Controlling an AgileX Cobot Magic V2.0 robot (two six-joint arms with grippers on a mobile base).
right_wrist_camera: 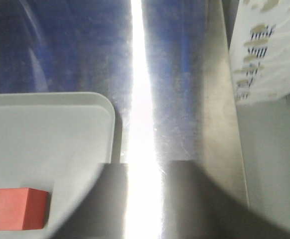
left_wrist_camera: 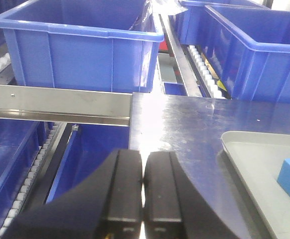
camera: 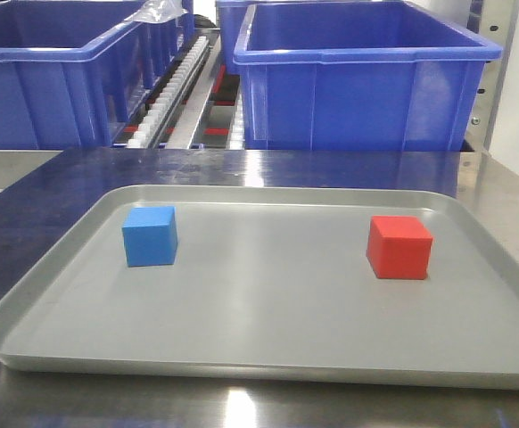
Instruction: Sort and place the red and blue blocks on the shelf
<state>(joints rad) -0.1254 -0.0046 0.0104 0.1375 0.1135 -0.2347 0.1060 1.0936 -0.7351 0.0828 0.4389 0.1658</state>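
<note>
The tray [camera: 259, 373] presents the blue block [camera: 149, 235] and red block [camera: 399, 247] well apart, likely for separate pickup; left gripper [left_wrist_camera: 143, 167] clenched empty, right gripper [right_wrist_camera: 144, 174] released.

A grey tray [camera: 268, 357] lies on the shiny steel worktop [camera: 81, 174]. On it the blue block [camera: 150, 235] sits at the left and the red block [camera: 399, 247] at the right, well apart. Behind stand a left bin [camera: 45, 85] and a right bin [camera: 358, 89], both dark blue, with rollers [camera: 175, 89] between them.

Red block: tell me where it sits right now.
In the front view the red block rests on the right half of the grey tray, apart from the blue block on the left half.
</note>
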